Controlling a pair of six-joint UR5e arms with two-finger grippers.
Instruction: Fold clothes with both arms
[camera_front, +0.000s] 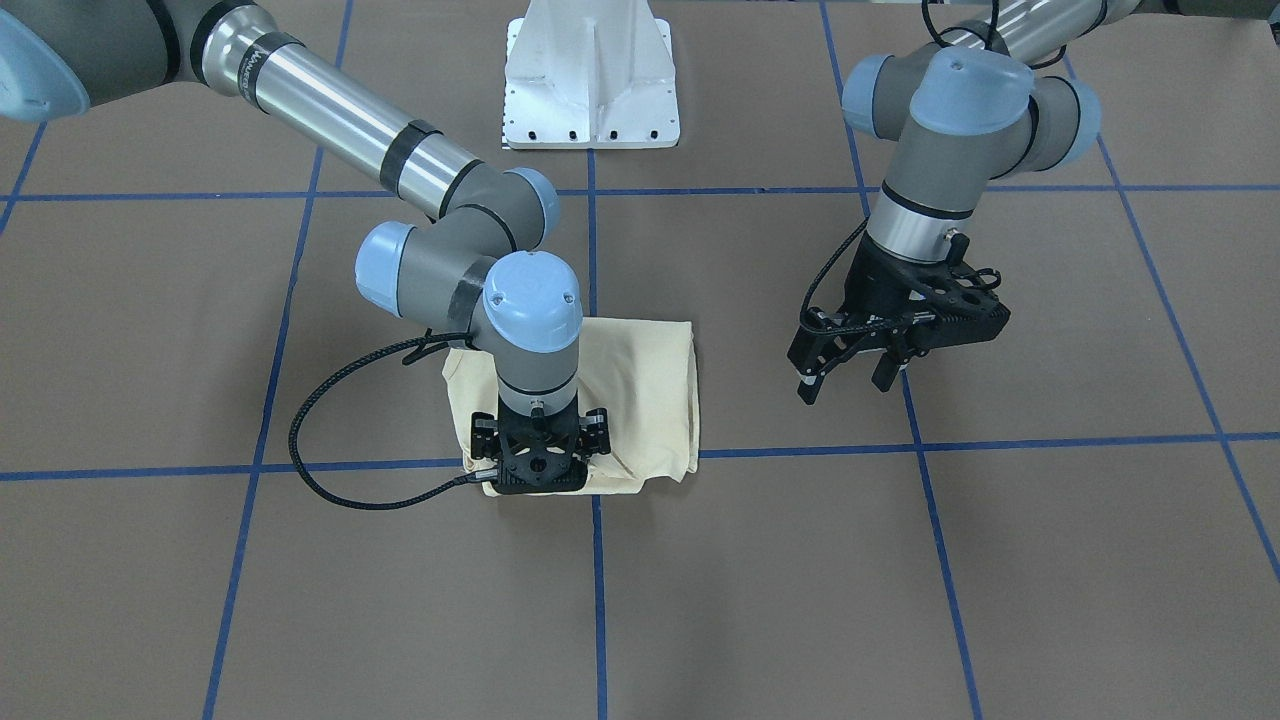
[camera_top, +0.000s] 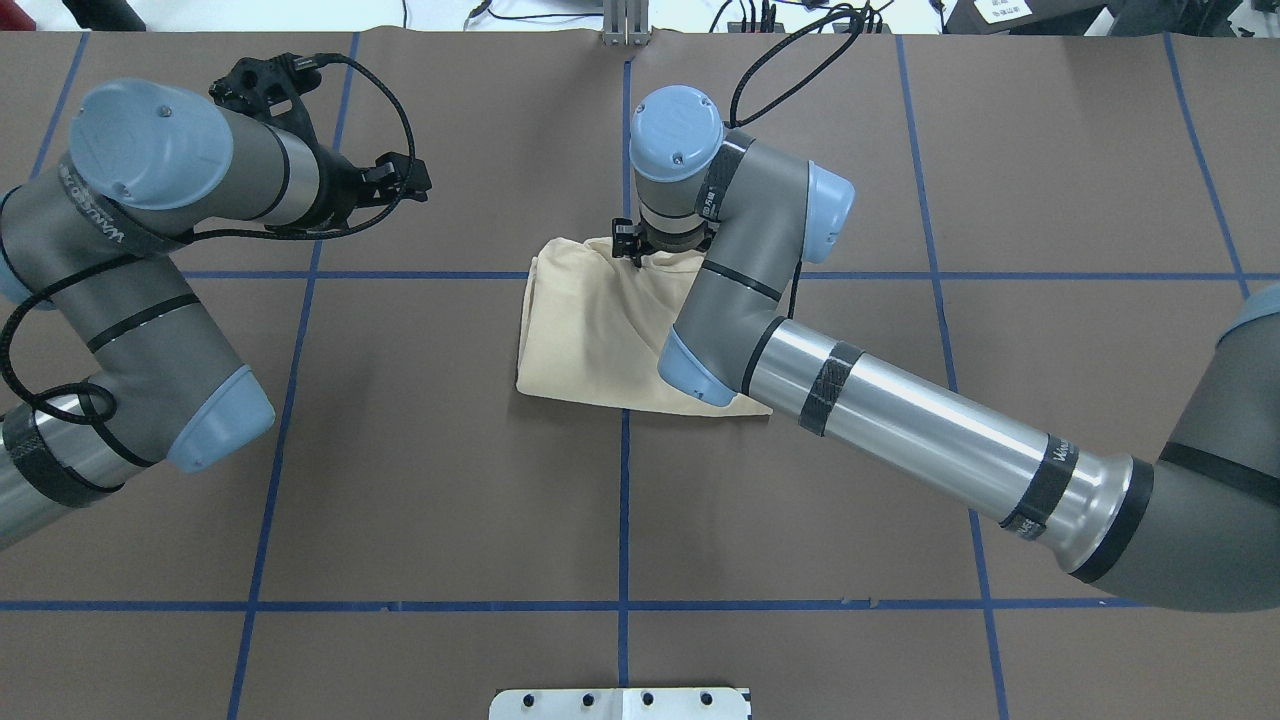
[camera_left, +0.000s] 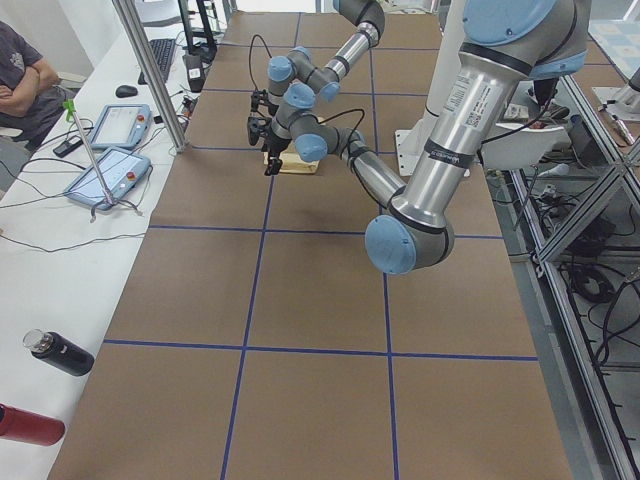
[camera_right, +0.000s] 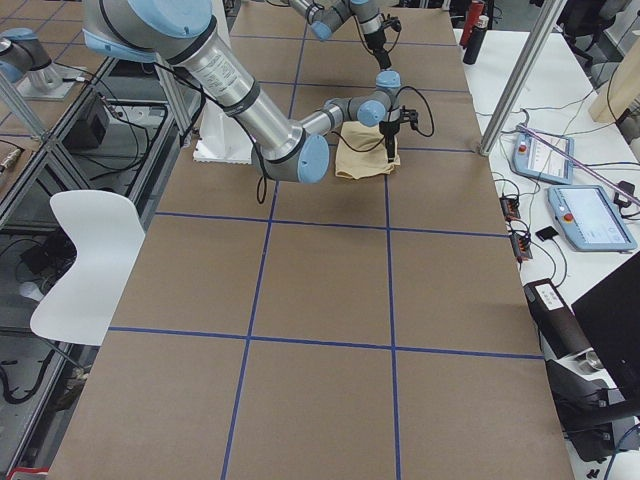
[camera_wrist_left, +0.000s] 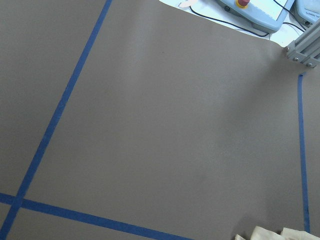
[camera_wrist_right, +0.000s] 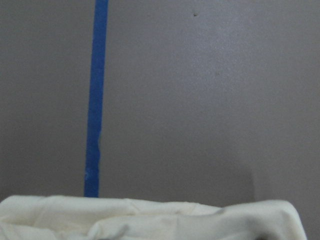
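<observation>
The cream T-shirt (camera_front: 640, 380) lies folded compact at the middle of the tabletop (camera_front: 1000, 560), so the last fold seems under way; the right hand (camera_front: 540, 470) sits on its far edge, grip hidden, I cannot tell; the left hand (camera_front: 848, 378) hangs wide, empty, well apart; next, I judge, lift clear without dragging cloth.

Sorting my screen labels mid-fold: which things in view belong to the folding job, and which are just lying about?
Job: folded cream shirt; right gripper, down at the shirt's edge; left gripper, open, off to the side.

Lying about: black bottle; red bottle; teach pendants; white chair; white pedestal base.
</observation>
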